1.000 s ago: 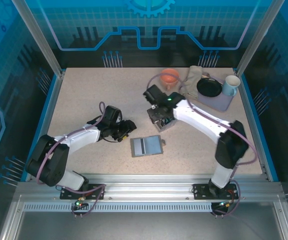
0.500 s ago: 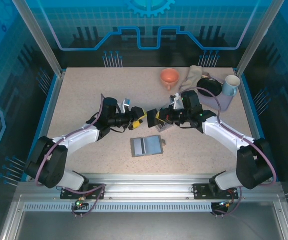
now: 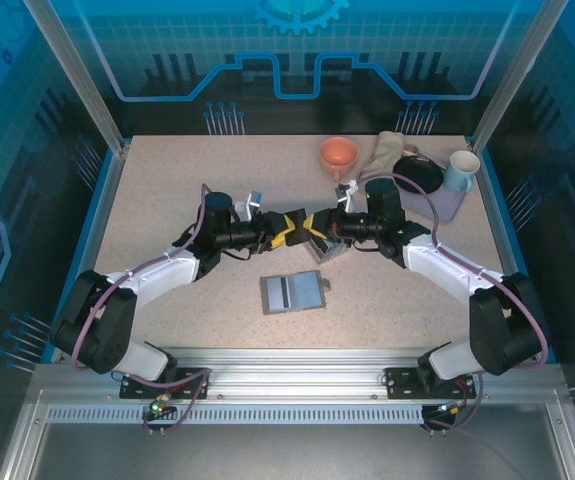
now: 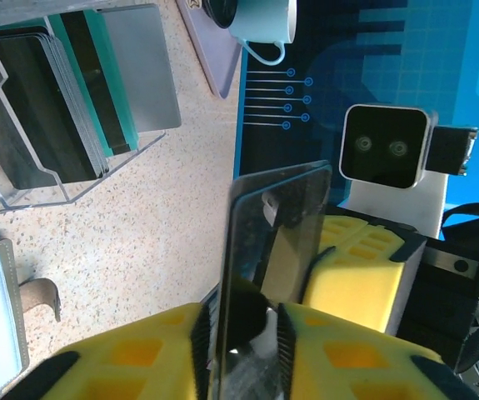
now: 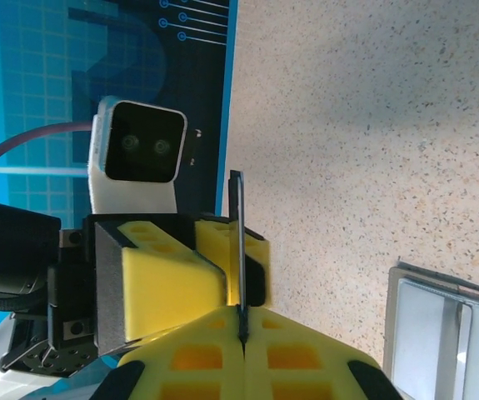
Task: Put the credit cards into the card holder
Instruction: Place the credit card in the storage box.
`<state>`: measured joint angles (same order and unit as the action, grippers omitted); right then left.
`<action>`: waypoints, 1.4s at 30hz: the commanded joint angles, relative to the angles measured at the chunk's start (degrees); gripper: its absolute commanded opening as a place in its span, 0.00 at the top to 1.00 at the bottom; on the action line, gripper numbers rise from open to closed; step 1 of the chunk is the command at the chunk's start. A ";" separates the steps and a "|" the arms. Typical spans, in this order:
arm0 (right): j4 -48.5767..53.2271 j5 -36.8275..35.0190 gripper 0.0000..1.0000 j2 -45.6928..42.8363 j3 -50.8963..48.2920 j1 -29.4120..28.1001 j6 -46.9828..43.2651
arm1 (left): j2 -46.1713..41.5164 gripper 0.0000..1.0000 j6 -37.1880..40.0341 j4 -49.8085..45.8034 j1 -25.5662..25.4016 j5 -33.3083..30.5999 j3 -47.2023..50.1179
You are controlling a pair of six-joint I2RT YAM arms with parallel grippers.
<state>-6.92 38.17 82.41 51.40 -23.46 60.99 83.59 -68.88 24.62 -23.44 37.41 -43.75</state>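
Speckled table (image 3: 167, 180); dark card (image 4: 276, 225) clamped in right jaws, between left jaws.

Left hand (image 3: 292, 229) and right hand (image 3: 308, 224), both reaching inward, meet tip to tip, the right clamped on a card (image 5: 237, 242)

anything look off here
One dark card is in mid-air between both end effectors. The right end effector is shut on it edge-on; the left end effector brackets its other end, and the card sits tilted there. Whether the left clamps it is unclear.
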 commanded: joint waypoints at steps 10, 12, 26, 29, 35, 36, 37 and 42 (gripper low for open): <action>3.35 3.33 0.81 0.74 0.10 1.94 -3.43 | -2.38 1.00 -0.12 2.86 0.48 2.08 -1.02; 3.31 3.90 0.75 1.10 0.82 1.68 -3.58 | -2.38 1.00 -0.20 3.49 0.41 2.39 -0.98; -5.40 11.34 0.63 5.73 2.57 0.41 0.10 | -2.21 1.00 -1.87 6.81 0.41 4.41 -0.67; -4.64 10.79 0.75 5.72 2.57 0.41 -0.38 | -2.12 1.00 -2.31 7.41 0.44 4.52 -0.79; 3.82 6.15 0.85 4.78 3.26 0.60 -5.00 | -2.94 0.96 -2.79 7.72 0.55 4.91 -0.84; 4.75 5.90 0.85 4.78 3.30 0.61 -5.45 | -3.12 0.95 -2.95 7.93 0.59 5.03 -0.82; 5.82 5.49 0.84 4.70 3.42 0.66 -5.90 | -3.33 0.93 -3.04 8.20 0.59 5.05 -0.81; 8.15 4.36 0.79 4.60 3.35 1.10 -6.92 | -3.83 0.91 -3.12 8.52 0.68 5.80 -1.23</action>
<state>-5.08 45.71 87.24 54.57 -22.46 56.47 82.76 -70.63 27.73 -22.98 40.12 -43.77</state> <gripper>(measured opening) 0.208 0.091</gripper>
